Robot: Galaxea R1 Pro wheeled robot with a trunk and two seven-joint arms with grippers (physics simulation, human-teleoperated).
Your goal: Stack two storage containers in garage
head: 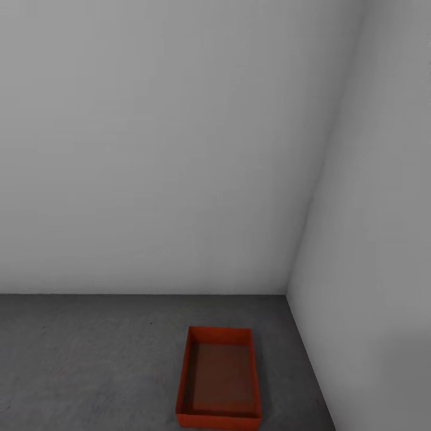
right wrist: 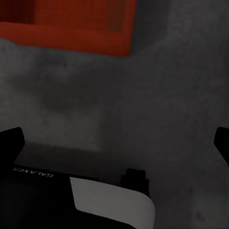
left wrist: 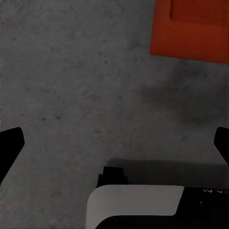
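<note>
Garage corner. One bin (head: 219, 380) is sitting on the floor (head: 84, 359), lower centre-right of the head frame, open side up, near the right wall (head: 371, 239) and well short of the back wall (head: 167, 149). Nothing in it, nothing stacked on it.

Orientation: the bin's long axis is running up-down in the head frame, i.e. away from the robot twd the back wall, roughly parallel to the right wall; short end nearest camera.

L wrist: bin (left wrist: 191, 28) showing at upper right of frame, apart from the L gripper (left wrist: 114, 143); fingertips are sitting at both frame edges, so spread wide, holding nothing. R wrist: bin (right wrist: 71, 24) at upper left, R gripper (right wrist: 114, 143) likewise spread wide, empty, over bare concrete.

Judgement: 1st bin placed, 2nd bin not seen here, so stacking not yet done.

Risks:
- Base turning or arms swinging close to the bin → nudging it askew or into the wall.
- Tight corner → less room to line up the 2nd bin; a long-axis mismatch could leave it tilted on the rim or dropped inside.
</note>
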